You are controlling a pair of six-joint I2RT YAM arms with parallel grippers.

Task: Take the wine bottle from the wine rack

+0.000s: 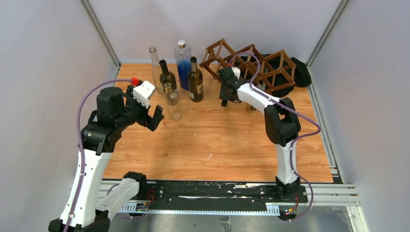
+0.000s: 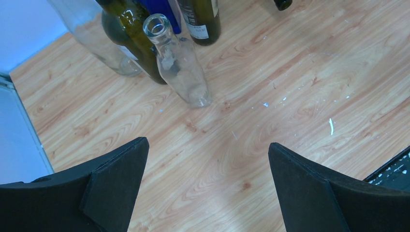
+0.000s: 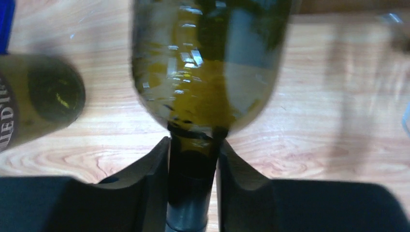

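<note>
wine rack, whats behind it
A black object shows behind the right end of the wine rack. The rack's slats cover part of it, so its full shape and what it is cannot be told.

Enclosure bounded by three plain pale grey panels: back wall, left wall, right wall. An aluminium post stands in each rear corner, left post and right post. Table surfaced in light orange-brown wood grain, with small white flecks near the middle. Slotted side rail runs along its right edge. Black plate lies across the near edge on an aluminium near rail; grey metal sheet below. Lighting even and diffuse, shadows soft
</note>
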